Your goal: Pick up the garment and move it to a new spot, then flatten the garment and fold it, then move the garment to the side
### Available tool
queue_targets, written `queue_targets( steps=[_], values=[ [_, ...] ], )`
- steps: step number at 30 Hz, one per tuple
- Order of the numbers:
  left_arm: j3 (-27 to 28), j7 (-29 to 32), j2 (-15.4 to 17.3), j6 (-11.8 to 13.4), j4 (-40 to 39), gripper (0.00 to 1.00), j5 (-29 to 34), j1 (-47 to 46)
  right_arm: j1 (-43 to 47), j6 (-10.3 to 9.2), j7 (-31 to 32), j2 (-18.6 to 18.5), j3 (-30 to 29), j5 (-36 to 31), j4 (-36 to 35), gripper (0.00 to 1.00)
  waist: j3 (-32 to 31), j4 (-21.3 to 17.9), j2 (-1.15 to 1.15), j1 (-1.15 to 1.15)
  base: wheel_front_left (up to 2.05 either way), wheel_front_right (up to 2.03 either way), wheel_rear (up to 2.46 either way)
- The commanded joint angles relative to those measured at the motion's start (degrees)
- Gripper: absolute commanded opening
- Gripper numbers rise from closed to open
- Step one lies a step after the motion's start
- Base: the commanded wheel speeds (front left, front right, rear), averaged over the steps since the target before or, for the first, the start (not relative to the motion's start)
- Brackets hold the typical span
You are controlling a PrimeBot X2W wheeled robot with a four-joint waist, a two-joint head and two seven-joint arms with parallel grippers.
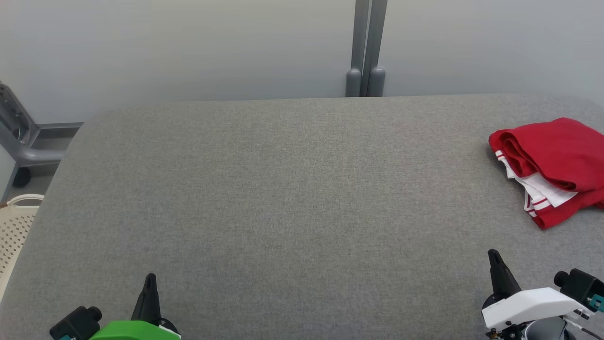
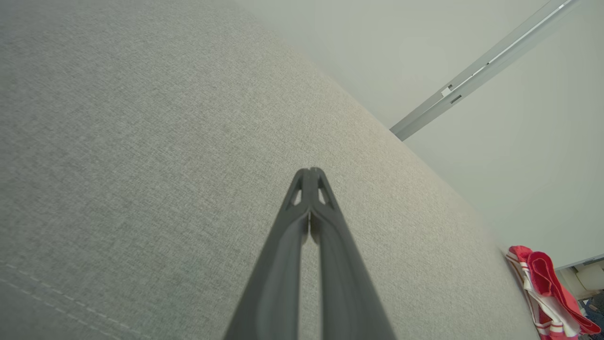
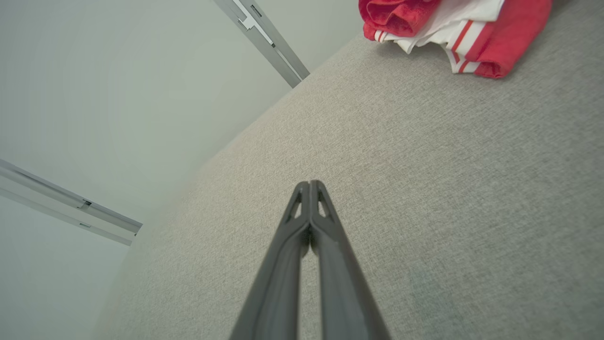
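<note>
Red fabric garment (image 1: 552,160) with white panels and red stripes lies bunched in a loose fold at the far right edge of the grey cloth-covered table (image 1: 283,189), part running past the head view's right border.

Left gripper (image 1: 150,283), green wrist cover, lower left: fingers pressed together, nothing between them, above bare cloth (image 2: 310,172).

Right gripper (image 1: 493,257), white wrist cover, lower right: fingers likewise pressed together and empty (image 3: 310,185), near the garment (image 3: 410,19) but apart from it.

Cream perforated basket (image 1: 14,226) beside the table's left edge.
</note>
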Motion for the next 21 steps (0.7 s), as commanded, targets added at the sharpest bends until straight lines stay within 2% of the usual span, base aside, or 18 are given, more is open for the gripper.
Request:
queue_targets(
  steps=[1,21],
  values=[
    [0.4,0.5,0.0,-0.4,-1.0,0.0,-2.4,-2.1,-1.0,-0.01,0.5,-0.3,-0.4,2.7,-1.3,0.0,0.1,0.0,0.0,0.0,0.0,0.0,0.0],
    [1.2,3.9,-0.4,-1.3,-2.1,0.0,-15.3,-4.3,-1.1,-0.01,3.4,-0.4,-2.1,16.9,-3.4,0.0,0.6,-0.2,0.0,0.0,0.0,0.0,0.0]
  ],
)
